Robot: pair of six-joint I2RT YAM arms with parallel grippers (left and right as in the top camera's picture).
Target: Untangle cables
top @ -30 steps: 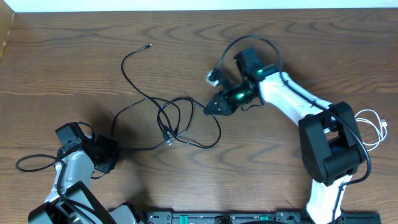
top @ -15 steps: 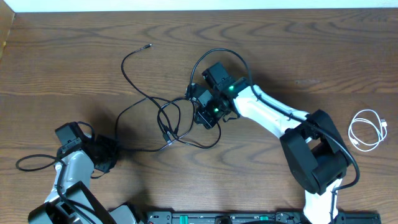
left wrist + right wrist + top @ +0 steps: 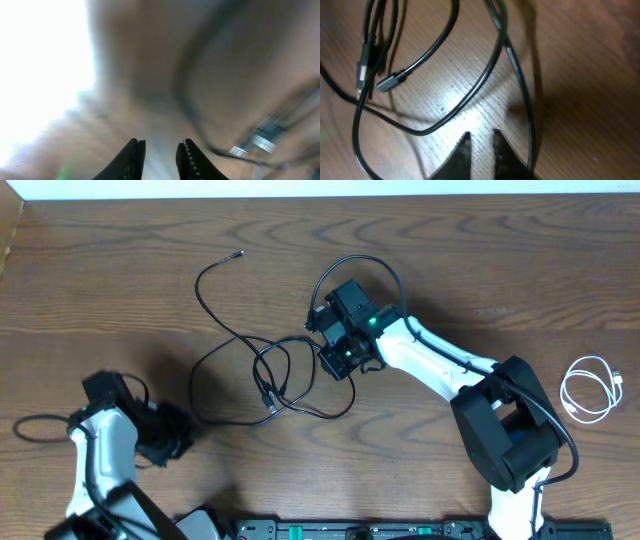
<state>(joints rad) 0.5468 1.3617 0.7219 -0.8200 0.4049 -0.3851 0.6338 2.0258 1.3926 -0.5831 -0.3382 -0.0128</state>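
Right gripper (image 3: pixel 480 146) hovers low at the edge of the tangled thin black cables (image 3: pixel 270 392), fingers narrow, nothing between them. A loop lies just ahead of the tips, probably the strand it means to pinch free. The short white coiled cable (image 3: pixel 590 388) lies well behind, apart. Left gripper (image 3: pixel 160 156) is blurred, slightly parted and empty.

Dark wood-grain table (image 3: pixel 520 260) w/ black cables (image 3: pixel 270 375) lying looped over each other near the middle. One loose end trails off toward the far-left side, and small plugs sit at the tangle's near edge. White cable (image 3: pixel 590 388) lies coiled by itself at the right edge — well apart from the black ones.
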